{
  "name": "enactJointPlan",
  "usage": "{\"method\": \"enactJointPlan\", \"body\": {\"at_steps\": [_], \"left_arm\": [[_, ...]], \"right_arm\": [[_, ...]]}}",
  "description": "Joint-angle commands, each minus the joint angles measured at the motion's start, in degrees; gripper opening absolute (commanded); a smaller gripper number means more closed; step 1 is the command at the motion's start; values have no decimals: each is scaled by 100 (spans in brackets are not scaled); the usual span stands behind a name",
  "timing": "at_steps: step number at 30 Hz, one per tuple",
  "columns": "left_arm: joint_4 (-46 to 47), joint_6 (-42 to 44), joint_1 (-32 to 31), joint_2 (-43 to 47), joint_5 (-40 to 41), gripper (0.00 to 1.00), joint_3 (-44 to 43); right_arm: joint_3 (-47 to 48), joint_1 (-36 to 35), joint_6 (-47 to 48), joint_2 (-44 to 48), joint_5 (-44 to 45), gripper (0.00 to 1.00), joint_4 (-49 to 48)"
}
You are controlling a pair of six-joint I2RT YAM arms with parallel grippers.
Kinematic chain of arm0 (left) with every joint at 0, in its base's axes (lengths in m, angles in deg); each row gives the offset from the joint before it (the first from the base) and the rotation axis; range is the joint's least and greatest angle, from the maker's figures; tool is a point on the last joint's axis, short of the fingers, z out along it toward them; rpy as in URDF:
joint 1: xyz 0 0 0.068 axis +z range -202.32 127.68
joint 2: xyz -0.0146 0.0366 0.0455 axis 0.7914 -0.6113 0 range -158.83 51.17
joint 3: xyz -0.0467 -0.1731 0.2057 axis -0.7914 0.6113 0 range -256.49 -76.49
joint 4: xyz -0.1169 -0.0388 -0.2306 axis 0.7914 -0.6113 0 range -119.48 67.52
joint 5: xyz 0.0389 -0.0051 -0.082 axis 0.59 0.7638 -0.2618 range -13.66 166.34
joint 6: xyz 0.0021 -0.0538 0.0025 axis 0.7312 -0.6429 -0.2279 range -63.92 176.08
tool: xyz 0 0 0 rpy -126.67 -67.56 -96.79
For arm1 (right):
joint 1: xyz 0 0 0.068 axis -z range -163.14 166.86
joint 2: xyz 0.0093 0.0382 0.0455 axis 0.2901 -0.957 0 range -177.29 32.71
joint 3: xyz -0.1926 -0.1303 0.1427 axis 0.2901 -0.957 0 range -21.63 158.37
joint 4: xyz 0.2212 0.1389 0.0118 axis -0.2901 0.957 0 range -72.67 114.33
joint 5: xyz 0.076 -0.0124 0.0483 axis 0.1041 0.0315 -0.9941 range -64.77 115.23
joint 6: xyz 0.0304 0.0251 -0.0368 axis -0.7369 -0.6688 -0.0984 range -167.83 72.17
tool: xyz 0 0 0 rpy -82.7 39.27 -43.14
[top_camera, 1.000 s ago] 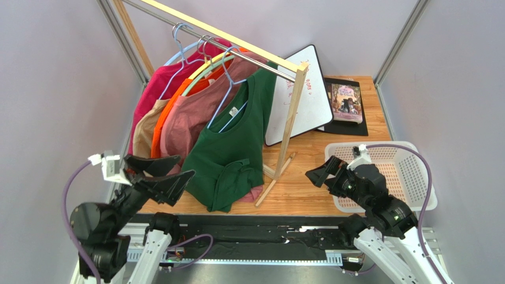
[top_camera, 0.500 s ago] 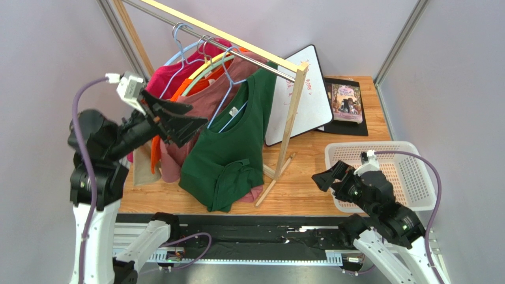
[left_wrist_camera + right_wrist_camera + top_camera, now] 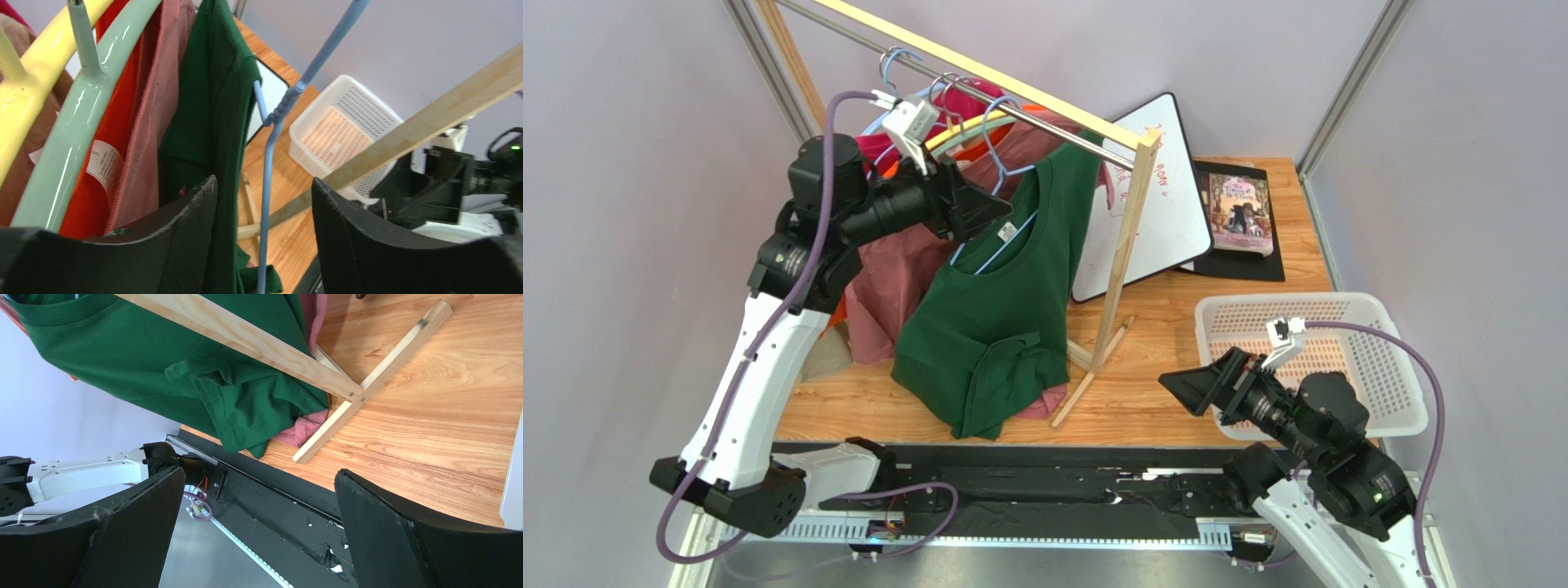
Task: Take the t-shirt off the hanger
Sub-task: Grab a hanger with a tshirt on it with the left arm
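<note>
The top camera hangs high behind both arms and looks steeply down on the whole wooden surface (image 3: pixel 1161 392). The left wrist camera sits close among the hangers (image 3: pixel 73 141) and looks out through the left claw (image 3: pixel 263 184) toward the basket (image 3: pixel 337 131). The right wrist camera is low and rolled sideways, facing past the right claw (image 3: pixel 259 473) across the surface at the rack foot (image 3: pixel 368 380). All three views share the green t-shirt (image 3: pixel 995 319).

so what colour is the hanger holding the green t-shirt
Light blue: the wire hanger carrying the green t-shirt shows clearest in the left wrist view.
</note>
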Motion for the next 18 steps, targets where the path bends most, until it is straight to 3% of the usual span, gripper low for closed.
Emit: {"method": "enactJointPlan", "body": {"at_steps": [1, 8, 14, 18], "left_arm": [[-30, 479, -320, 123, 978, 59, -101], [252, 118, -487, 177, 1102, 30, 207], [234, 92, -707, 44, 1286, 26, 128], [217, 66, -795, -8, 1366, 3, 22]], "right_arm": [[277, 9, 194, -24, -132, 100, -211], [461, 9, 378, -340, -194, 99, -228], [664, 9, 528, -560, -237, 98, -220], [576, 9, 467, -464, -229, 99, -229]]}}
